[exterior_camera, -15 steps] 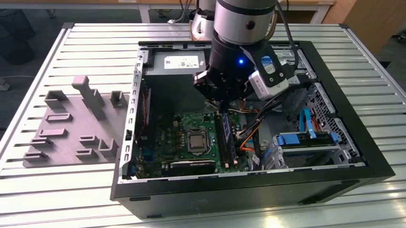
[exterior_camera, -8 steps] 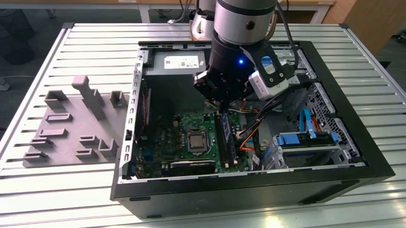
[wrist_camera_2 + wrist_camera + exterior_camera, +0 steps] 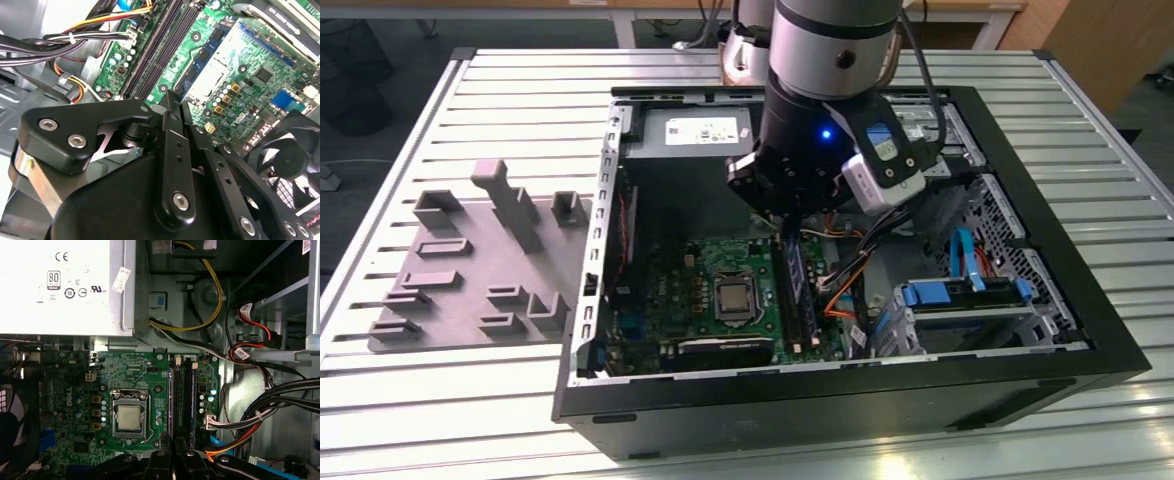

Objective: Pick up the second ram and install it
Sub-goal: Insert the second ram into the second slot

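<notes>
Second ram [image 3: 794, 290] lies flat along the motherboard inside the open case [image 3: 854, 400], just beside the processor socket [image 3: 735, 298], and the pincer [image 3: 790, 218] grips its far end. On the exterior view's left a grey parts holder [image 3: 480, 260] sits on the slatted surface [image 3: 454, 400]. We see the stick's black chips in the second wrist view [image 3: 207, 57], its near end hidden behind the pincer [image 3: 178, 102]. The pincer is almost together.
</notes>
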